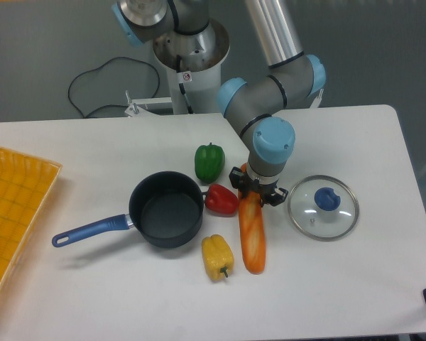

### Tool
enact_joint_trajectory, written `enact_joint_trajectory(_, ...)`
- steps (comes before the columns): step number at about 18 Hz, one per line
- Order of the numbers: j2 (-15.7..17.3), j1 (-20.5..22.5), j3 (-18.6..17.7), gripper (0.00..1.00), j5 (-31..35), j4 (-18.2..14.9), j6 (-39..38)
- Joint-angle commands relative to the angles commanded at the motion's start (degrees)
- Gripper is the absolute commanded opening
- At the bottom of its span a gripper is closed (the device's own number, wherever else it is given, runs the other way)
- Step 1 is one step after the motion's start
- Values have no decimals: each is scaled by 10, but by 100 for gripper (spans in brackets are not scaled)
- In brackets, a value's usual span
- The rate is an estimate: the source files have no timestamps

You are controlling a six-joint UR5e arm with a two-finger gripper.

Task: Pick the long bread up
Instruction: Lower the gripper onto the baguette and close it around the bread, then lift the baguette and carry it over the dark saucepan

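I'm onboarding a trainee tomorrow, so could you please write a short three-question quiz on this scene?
1. True or false: the bread lies inside the pan.
2. Which pepper is nearest the bread's free end? A) green B) red C) yellow
3. Fill in: the end effector sits over the bread's ___ end, far or near from the camera.

Key: 1. False, it lies on the table between the peppers and the lid. 2. C. 3. Far.
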Motion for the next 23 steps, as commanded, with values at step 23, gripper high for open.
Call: enact_joint_trajectory(23, 65, 4, 89, 17, -27, -140, -5)
